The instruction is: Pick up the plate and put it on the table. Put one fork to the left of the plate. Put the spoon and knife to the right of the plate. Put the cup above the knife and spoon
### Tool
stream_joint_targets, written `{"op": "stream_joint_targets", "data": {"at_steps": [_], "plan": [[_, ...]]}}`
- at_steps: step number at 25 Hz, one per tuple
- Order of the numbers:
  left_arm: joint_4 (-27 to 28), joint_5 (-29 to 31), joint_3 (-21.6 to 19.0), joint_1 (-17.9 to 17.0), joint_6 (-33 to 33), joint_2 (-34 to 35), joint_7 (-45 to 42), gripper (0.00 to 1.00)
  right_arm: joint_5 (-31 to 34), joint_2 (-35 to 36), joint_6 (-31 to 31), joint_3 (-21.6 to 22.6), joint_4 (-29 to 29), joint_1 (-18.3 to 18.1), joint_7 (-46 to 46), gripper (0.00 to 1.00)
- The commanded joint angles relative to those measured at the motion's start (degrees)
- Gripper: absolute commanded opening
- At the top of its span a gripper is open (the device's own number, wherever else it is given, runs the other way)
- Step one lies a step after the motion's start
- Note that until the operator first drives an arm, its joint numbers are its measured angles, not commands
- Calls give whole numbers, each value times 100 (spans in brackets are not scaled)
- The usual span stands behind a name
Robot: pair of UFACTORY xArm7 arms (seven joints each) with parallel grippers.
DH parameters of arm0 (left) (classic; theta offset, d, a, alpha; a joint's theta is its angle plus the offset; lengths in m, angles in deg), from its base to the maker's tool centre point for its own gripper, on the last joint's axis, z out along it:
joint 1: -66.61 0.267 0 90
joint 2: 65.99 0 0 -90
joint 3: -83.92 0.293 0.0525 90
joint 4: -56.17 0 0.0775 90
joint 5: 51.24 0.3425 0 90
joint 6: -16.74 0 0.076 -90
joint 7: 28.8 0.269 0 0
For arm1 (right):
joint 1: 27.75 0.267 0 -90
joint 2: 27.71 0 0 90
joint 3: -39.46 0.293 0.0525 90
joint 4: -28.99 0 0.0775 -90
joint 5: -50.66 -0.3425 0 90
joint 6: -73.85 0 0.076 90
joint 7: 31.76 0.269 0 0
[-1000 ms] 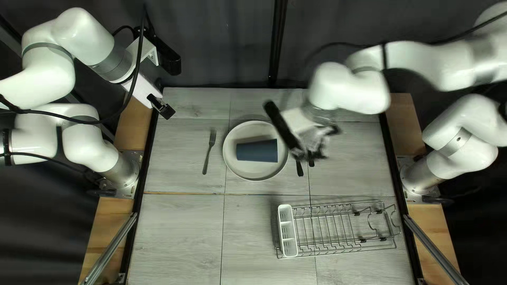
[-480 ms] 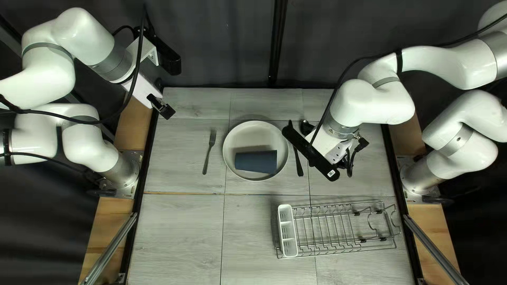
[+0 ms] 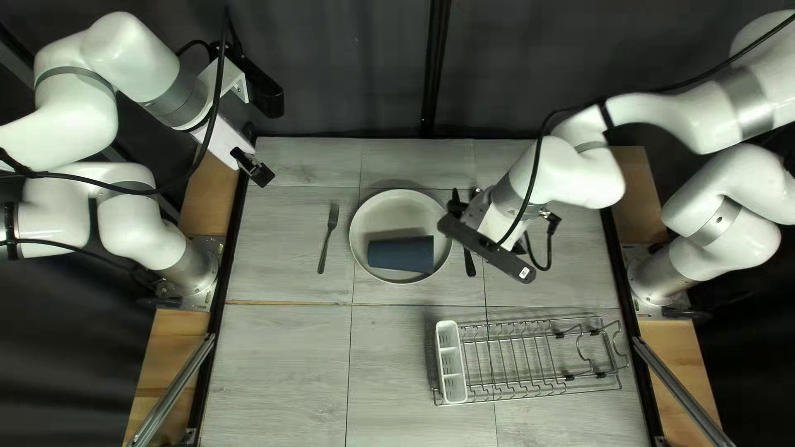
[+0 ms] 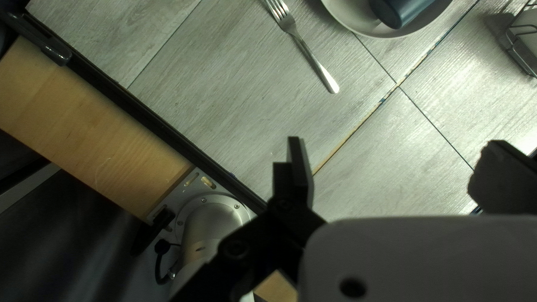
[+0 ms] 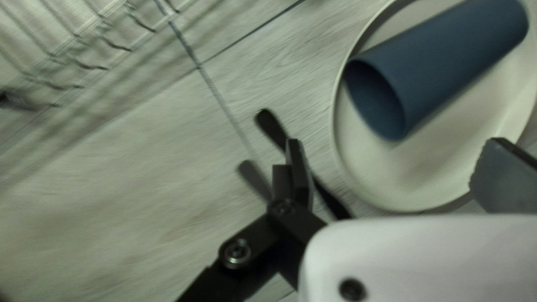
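In the top left view my left gripper [image 3: 252, 167] hangs by the table's far left corner; in its wrist view the left gripper [image 4: 400, 168] is open and holds nothing. A fork [image 3: 329, 238] lies left of the plate [image 3: 401, 205], and a dark blue cup [image 3: 401, 253] lies on its side on the plate. My right gripper [image 3: 490, 247] is over the plate's right side, fingertips hidden there. In the right wrist view the right gripper [image 5: 391, 173] stands open, with the cup [image 5: 436, 61] ahead of it. Two dark cutlery handles [image 5: 271, 127] pass under one finger; which is knife or spoon, I cannot tell.
A wire dish rack [image 3: 538, 360] with a white cutlery holder [image 3: 451, 362] stands at the near right of the table in the top left view. My right arm reaches over the table's far right part.
My right gripper first swung right and away from the plate, then came back a little left toward it. The cup settled slightly nearer on the plate. The left arm has not moved.
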Motion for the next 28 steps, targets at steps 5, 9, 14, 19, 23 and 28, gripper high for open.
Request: {"op": "stream_joint_targets", "data": {"at_steps": [5, 9, 14, 19, 23, 28], "plan": [[0, 0, 0, 0, 0, 0, 0, 100, -278, -321, 405, -191, -74, 189, -199, 100], [0, 0, 0, 0, 0, 0, 0, 100, -1355, -935, 1363, -612, -193, 521, -1458, 100], [0, 0, 0, 0, 0, 0, 0, 100, -4460, -1783, 2128, 1318, -87, -1128, -4347, 100], [0, 0, 0, 0, 0, 0, 0, 100, -6538, -2272, 2560, 3042, 169, -2646, -6549, 100], [0, 0, 0, 0, 0, 0, 0, 100, -7563, -2391, 2744, 3530, 247, -3000, -7638, 100], [0, 0, 0, 0, 0, 0, 0, 100, -9253, -2591, 2872, 4137, 468, -3497, -9358, 100]]}}
